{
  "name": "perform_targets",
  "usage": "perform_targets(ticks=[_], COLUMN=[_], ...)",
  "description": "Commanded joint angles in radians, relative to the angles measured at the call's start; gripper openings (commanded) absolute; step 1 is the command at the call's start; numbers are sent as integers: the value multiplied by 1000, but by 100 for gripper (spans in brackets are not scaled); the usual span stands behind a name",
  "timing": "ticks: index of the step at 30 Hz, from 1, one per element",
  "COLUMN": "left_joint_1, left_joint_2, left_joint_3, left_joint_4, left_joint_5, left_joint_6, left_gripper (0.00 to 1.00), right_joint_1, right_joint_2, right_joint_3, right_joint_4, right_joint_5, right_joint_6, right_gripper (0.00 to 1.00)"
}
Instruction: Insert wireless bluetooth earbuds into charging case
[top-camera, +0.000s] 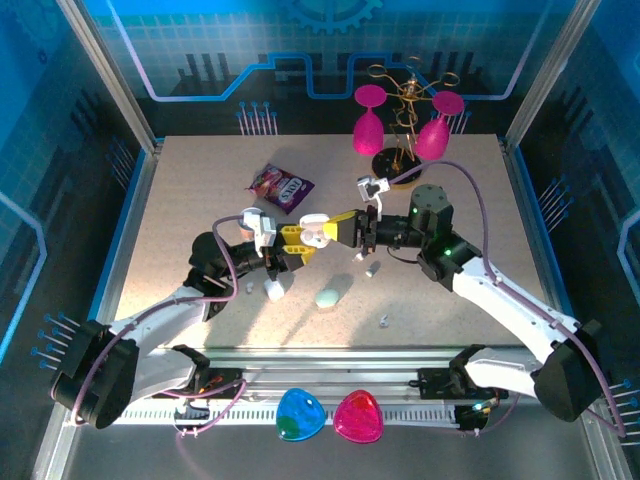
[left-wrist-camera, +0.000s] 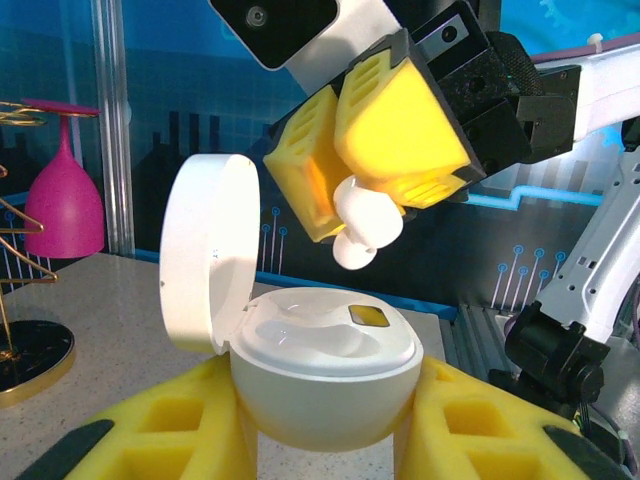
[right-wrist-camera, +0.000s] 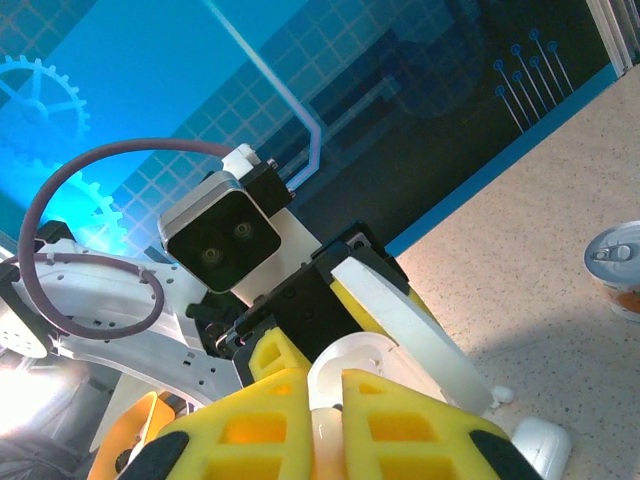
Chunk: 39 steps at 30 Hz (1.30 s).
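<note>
1. Left gripper (left-wrist-camera: 325, 435), lower frame, partly cut off: clamps round white plastic charging case (left-wrist-camera: 320, 375), lid open.
2. Right gripper (left-wrist-camera: 372, 203), upper centre: pinches small white plastic earbud (left-wrist-camera: 362, 232) above case, partly hidden.

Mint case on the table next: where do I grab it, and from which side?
Probably pinch the mint case across its shorter width, coming straight down. It lies flat on the table, a low rounded pebble that offers little to catch from the side.
</note>
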Motion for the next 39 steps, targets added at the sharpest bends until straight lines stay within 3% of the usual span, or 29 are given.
perform_targets(ticks=[1, 34, 39], left_joint_1=[-7, -9, -9], left_joint_2=[1, 5, -4], left_joint_3=[15, 40, 37], left_joint_4=[40, 40, 41], left_joint_5=[21, -44, -46], left_joint_6=[5, 6, 4], left_gripper=[23, 23, 23], right_joint_1=[17, 23, 23], right_joint_2=[13, 27, 39], right_joint_3=[40, 6, 13], right_joint_4=[46, 18, 8], right_joint_5=[10, 27, 45], right_joint_6=[-23, -45, -49], right_gripper=[11, 13, 18])
